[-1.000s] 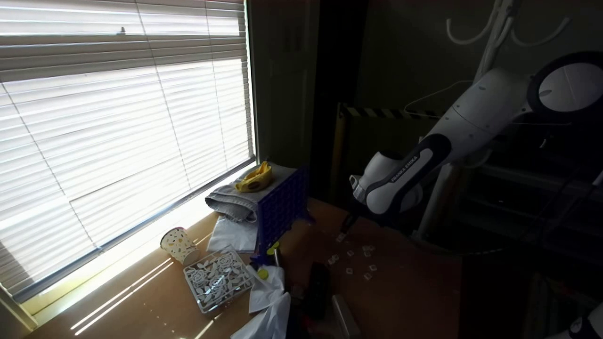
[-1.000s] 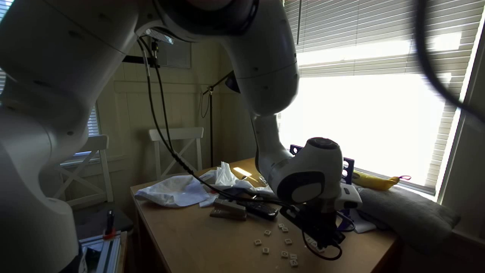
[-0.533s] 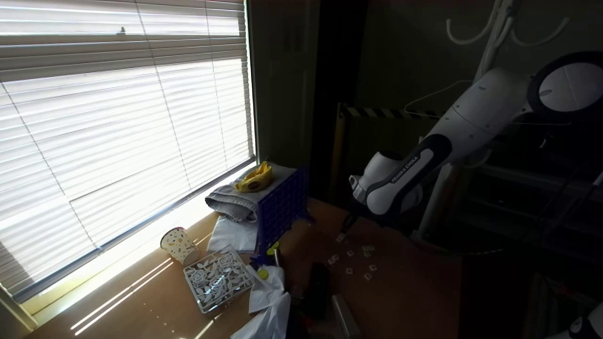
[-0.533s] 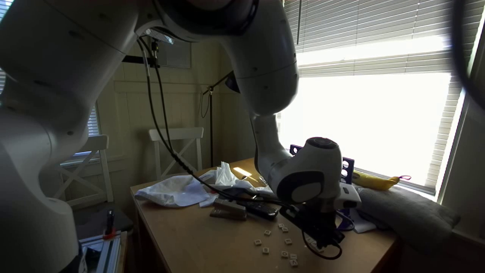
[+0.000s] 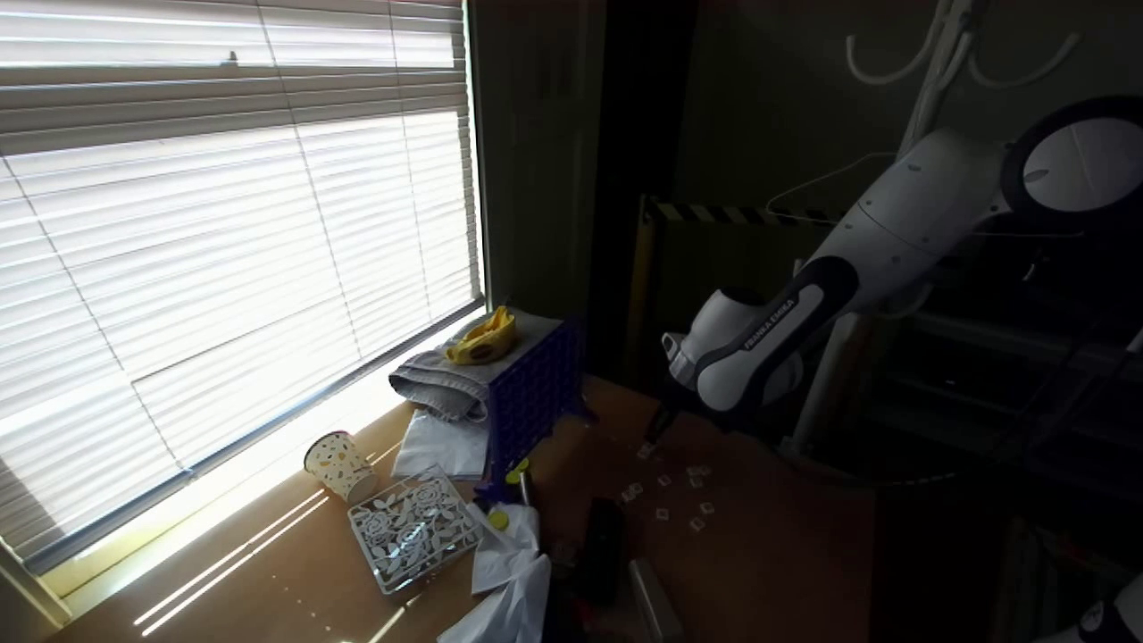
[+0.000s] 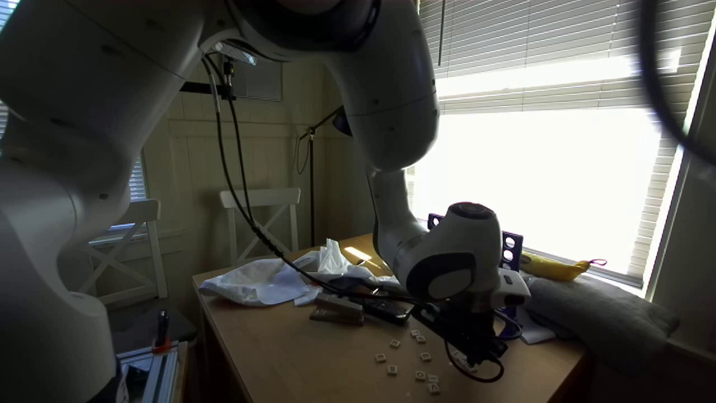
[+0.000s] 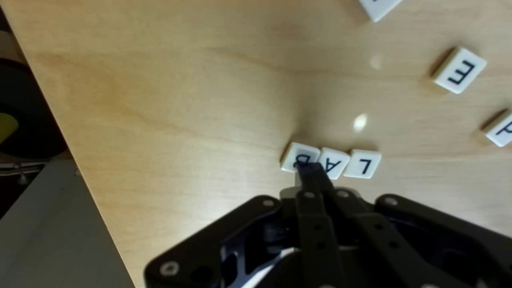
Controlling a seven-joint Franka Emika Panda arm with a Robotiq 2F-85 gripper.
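My gripper [image 7: 314, 166] is shut, its fingers together with nothing seen between them. It points down at a short row of white letter tiles. In the wrist view the fingertips cover part of the B tile [image 7: 292, 155] and the edge of the A tile [image 7: 335, 159]. I cannot tell whether they touch. The L tile [image 7: 363, 164] lies beside the A. An E tile [image 7: 461, 70] and another tile [image 7: 502, 129], partly cut off, lie apart to the right. In an exterior view the gripper [image 5: 654, 430] is low over the table near the tiles.
More loose tiles [image 6: 420, 376] lie on the wooden table [image 6: 291, 358]. A purple holed panel [image 5: 536, 384] stands near the gripper. A remote [image 6: 386, 310], a taupe object [image 6: 337, 309], white cloth [image 6: 254, 282], grey towel [image 6: 598, 313] and patterned cup [image 5: 339, 466] are about.
The arm and gripper have shifted very slightly, a little to the left in an exterior view. The dark cable in the foreground there has swung. The tiles look unmoved.
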